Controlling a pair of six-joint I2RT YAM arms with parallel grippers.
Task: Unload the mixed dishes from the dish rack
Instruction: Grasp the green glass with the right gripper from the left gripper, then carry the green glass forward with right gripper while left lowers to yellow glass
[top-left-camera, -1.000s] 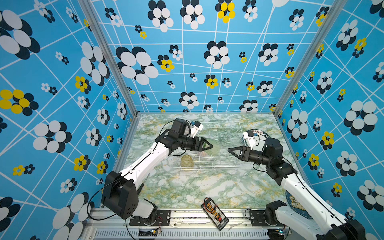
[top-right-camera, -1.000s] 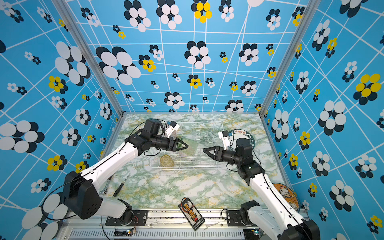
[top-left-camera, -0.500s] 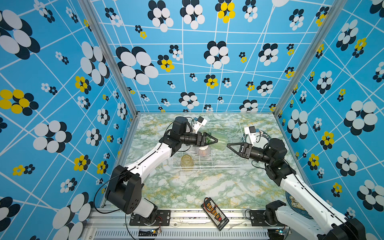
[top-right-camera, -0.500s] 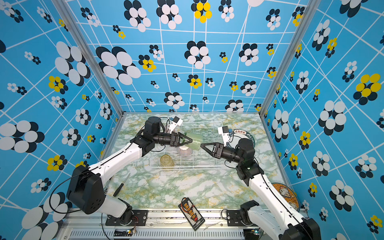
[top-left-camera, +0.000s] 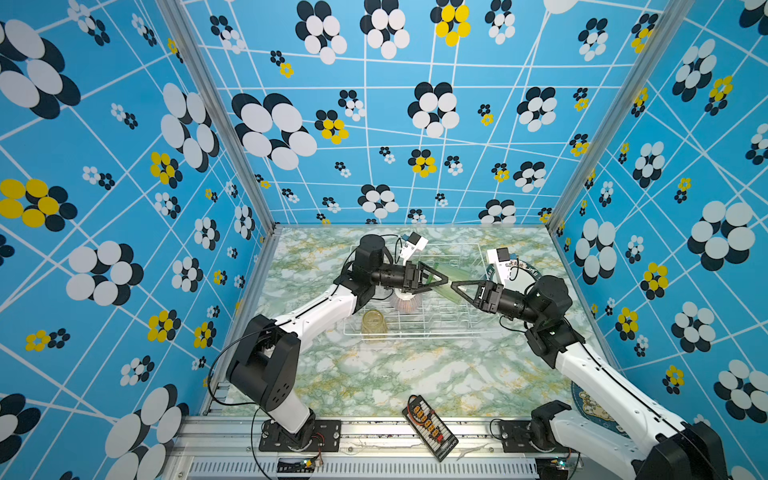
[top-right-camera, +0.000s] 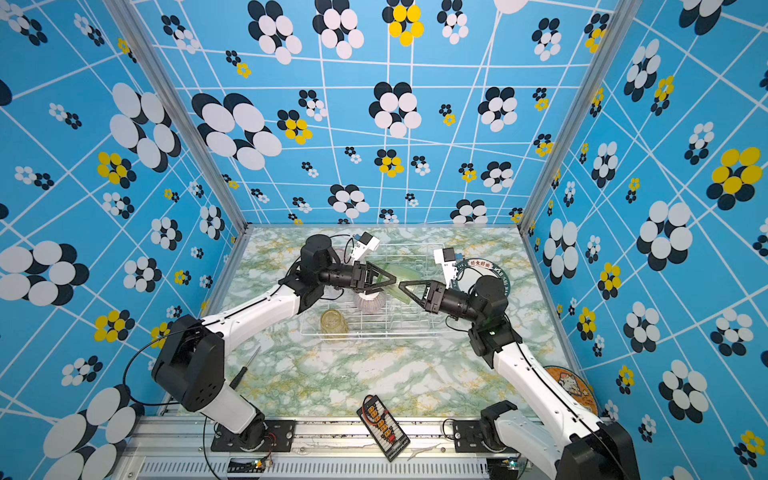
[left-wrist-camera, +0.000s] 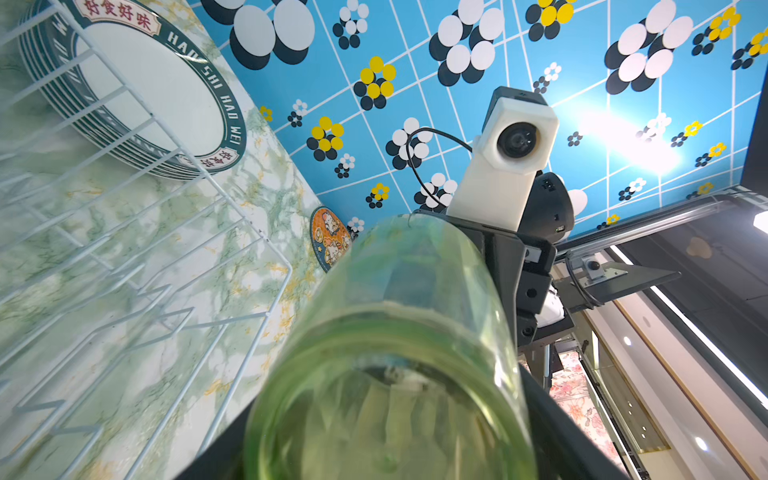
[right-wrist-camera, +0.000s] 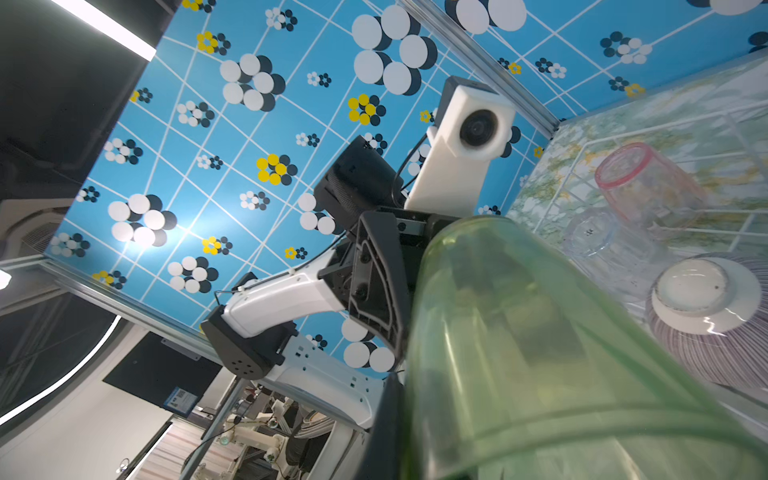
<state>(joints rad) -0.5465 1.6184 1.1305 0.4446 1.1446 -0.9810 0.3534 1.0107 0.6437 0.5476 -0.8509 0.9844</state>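
**Sam:** Where is the ribbed green glass tumbler (left-wrist-camera: 395, 311) now?

**Me:** Up in the air, sideways, over the white wire dish rack (top-left-camera: 436, 322). My left gripper (top-left-camera: 445, 281) hugs its body. My right gripper (top-left-camera: 454, 286) is pinched tight on its rim, I think.

**Sam:** What could go wrong?

**Me:** That pinch is small and glass is slippy. If left lets go too soon, it could fall on the small purple-striped bowl (right-wrist-camera: 698, 316) below and crack.

**Sam:** Count for me.

**Me:** Four tumblers: the green one, a yellow glass tumbler (top-left-camera: 374, 326), a pink glass tumbler (right-wrist-camera: 648, 187), a clear glass tumbler (right-wrist-camera: 602, 241), those three in the rack. One bowl. One stack of white plates with green lettered rims (left-wrist-camera: 145, 83) beside the rack; I can't count them.
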